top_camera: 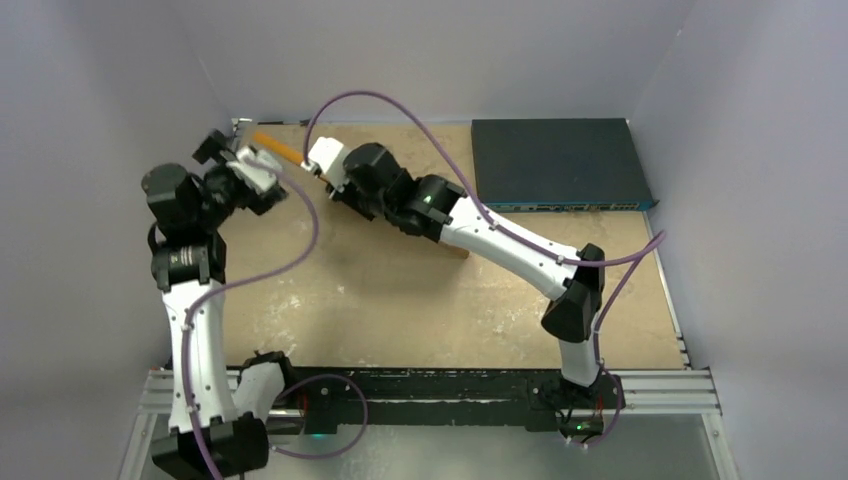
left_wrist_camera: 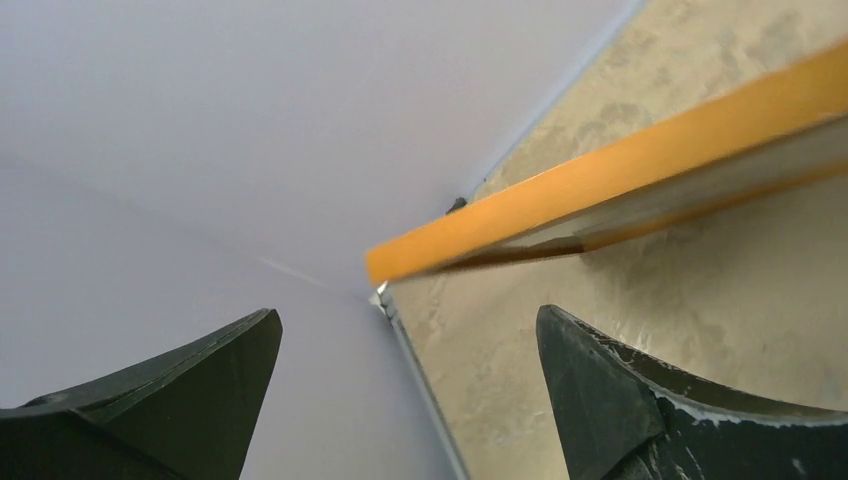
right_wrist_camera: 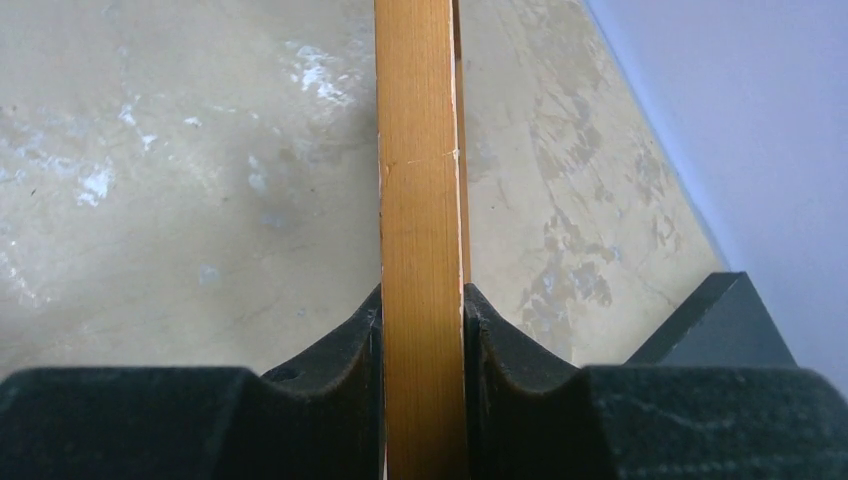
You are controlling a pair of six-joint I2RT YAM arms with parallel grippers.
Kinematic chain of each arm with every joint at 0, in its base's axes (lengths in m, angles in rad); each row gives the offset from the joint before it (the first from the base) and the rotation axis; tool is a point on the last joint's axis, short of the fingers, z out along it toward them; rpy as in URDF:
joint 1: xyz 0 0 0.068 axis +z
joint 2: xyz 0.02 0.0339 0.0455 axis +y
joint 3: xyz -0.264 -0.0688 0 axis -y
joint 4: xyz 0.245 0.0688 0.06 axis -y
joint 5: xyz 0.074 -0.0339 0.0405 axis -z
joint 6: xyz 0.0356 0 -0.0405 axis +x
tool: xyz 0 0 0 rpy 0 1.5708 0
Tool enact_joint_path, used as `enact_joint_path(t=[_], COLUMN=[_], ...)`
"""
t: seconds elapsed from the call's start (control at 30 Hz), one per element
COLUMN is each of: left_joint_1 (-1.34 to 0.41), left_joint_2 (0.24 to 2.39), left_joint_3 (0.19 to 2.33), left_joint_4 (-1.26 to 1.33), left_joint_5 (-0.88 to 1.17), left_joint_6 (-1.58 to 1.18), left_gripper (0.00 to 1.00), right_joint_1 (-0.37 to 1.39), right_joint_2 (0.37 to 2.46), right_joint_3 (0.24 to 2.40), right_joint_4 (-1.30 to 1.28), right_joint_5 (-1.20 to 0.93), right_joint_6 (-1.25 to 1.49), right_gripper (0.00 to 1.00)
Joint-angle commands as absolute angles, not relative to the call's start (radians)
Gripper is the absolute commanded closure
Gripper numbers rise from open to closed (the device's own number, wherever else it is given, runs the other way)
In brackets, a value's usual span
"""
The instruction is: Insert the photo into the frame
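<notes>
Pale walls ring the sandy counter [top_camera: 400, 300]. At its far left, my right jaws pinch the frame [right_wrist_camera: 420, 200] up on edge. My left jaws gape wide beside its end, holding nothing. No photo shows. I should lay the frame flat slowly.

I saw the frame [top_camera: 275, 147] on edge across the far left of the table [top_camera: 420, 310], flat box [top_camera: 560, 160] in far-right corner

free: bare desk [top_camera: 400, 310] on the frame's [top_camera: 276, 148] near side | barrier: frame on edge, slanting across the far-left desk | right of frame: dark blue box [top_camera: 560, 163] | frame's left end: corner walls [left_wrist_camera: 200, 120] close
</notes>
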State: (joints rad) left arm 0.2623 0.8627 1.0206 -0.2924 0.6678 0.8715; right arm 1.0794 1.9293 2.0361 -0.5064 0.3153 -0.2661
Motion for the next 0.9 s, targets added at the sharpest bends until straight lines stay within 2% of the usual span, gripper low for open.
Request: enact_joint_path(t=[0.0, 0.17, 0.3, 0.47, 0.87], left_joint_1=[0.269, 0.283, 0.306, 0.418, 0.456], left_joint_2=[1.015, 1.128, 1.159, 1.186, 1.244], left_joint_3=[1.217, 1.335, 1.334, 1.325, 1.282], left_joint_4=[-0.385, -0.589, -0.637, -0.685, -0.755], left_joint_5=[0.443, 0.338, 0.304, 0.442, 0.484], left_joint_6=[0.417, 0.343, 0.335, 0.296, 0.365], left_gripper=[0.02, 0.00, 0.00, 0.00, 0.00], right_joint_1=[1.013, 0.932, 0.795, 0.680, 0.520], right_joint_2=[1.931, 2.004, 2.025, 2.030, 2.052], right_joint_3=[2.147, 2.257, 2.230, 2.155, 2.118], right_joint_4=[-0.475, -0.532, -0.518, -0.465, -0.438], right_joint_5=[0.183, 0.068, -0.072, -0.195, -0.277], right_joint_6=[-0.090, 0.044, 0.174, 0.235, 0.292], right_gripper=[1.00, 1.00, 1.00, 1.00, 1.00])
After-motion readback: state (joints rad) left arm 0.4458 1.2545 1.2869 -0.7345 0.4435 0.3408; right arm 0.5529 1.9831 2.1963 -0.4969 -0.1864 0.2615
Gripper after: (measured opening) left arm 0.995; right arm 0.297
